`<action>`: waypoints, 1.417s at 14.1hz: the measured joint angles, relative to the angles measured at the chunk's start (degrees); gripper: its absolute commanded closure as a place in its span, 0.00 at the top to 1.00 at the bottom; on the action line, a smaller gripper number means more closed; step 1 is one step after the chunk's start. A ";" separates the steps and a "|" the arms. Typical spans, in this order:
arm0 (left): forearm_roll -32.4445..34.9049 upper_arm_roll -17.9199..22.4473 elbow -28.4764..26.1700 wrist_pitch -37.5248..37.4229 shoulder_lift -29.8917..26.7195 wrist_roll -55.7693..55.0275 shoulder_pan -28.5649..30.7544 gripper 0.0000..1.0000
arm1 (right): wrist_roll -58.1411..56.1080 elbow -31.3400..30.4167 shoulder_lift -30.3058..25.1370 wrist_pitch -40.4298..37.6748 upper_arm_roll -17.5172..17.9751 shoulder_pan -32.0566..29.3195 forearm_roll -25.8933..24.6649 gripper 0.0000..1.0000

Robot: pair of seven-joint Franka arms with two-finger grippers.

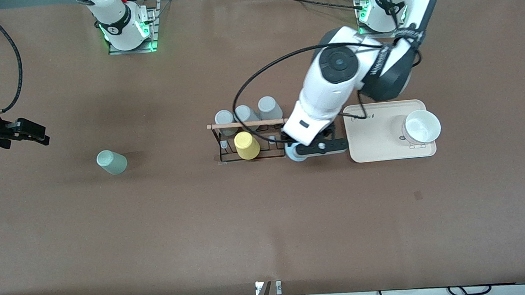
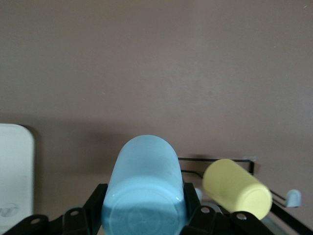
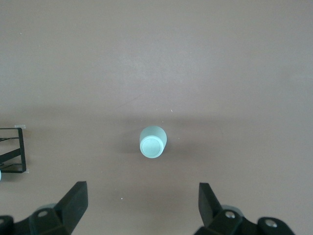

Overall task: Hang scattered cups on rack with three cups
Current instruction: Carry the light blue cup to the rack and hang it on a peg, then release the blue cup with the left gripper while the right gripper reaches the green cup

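Observation:
My left gripper (image 1: 300, 151) is shut on the light blue cup (image 1: 295, 156), held upside down at the end of the black wire rack (image 1: 221, 146) that faces the cream tray. In the left wrist view the blue cup (image 2: 145, 191) fills the space between the fingers (image 2: 95, 203), with the rack's wire (image 2: 215, 160) beside it. The pale mint green cup (image 1: 111, 162) lies on the table toward the right arm's end. My right gripper (image 1: 39, 133) is open and empty, up over that end of the table. Its wrist view shows the mint cup (image 3: 152, 142) out ahead of the spread fingers (image 3: 73, 200).
The rack has a wooden rod (image 1: 246, 123) across its top. It carries three grey tumblers (image 1: 269, 107) and a yellow tumbler (image 1: 246, 145), also in the left wrist view (image 2: 237, 188). The cream tray (image 1: 376, 144) with a white bowl (image 1: 421, 127) lies beside the left gripper.

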 measured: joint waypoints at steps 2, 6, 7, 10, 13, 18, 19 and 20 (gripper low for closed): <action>0.00 0.01 2.14 -0.11 2.32 -4.47 -2.83 0.32 | -0.02 0.01 0.00 0.22 0.00 0.00 0.00 1.00; 0.00 0.04 2.93 -0.28 3.33 -7.59 -5.05 0.32 | -0.02 0.00 0.31 -0.06 0.23 0.48 0.00 1.00; 0.00 0.05 2.95 -0.39 3.34 -7.62 -5.15 0.32 | 0.03 0.00 0.40 -0.06 0.26 0.70 0.00 1.00; 0.99 0.13 2.88 -0.86 3.74 -7.62 -5.50 0.32 | 0.04 0.01 0.49 0.20 0.24 0.69 -0.19 1.00; 1.25 0.13 2.85 -1.05 4.56 -7.62 -6.07 0.42 | 0.04 -0.01 0.67 0.22 0.24 0.72 -2.05 1.00; 3.58 0.36 2.72 -1.12 5.65 -7.62 -6.99 1.00 | 0.00 -0.03 2.75 0.22 0.28 0.93 -2.34 1.00; 5.24 0.36 2.75 -1.12 5.62 -7.62 -7.00 1.00 | 0.05 -0.03 2.96 0.22 0.29 1.15 -2.37 1.00; 6.18 0.35 2.80 -1.12 5.62 -7.63 -7.02 1.00 | 0.07 -0.03 3.16 0.22 0.29 1.31 -2.41 1.00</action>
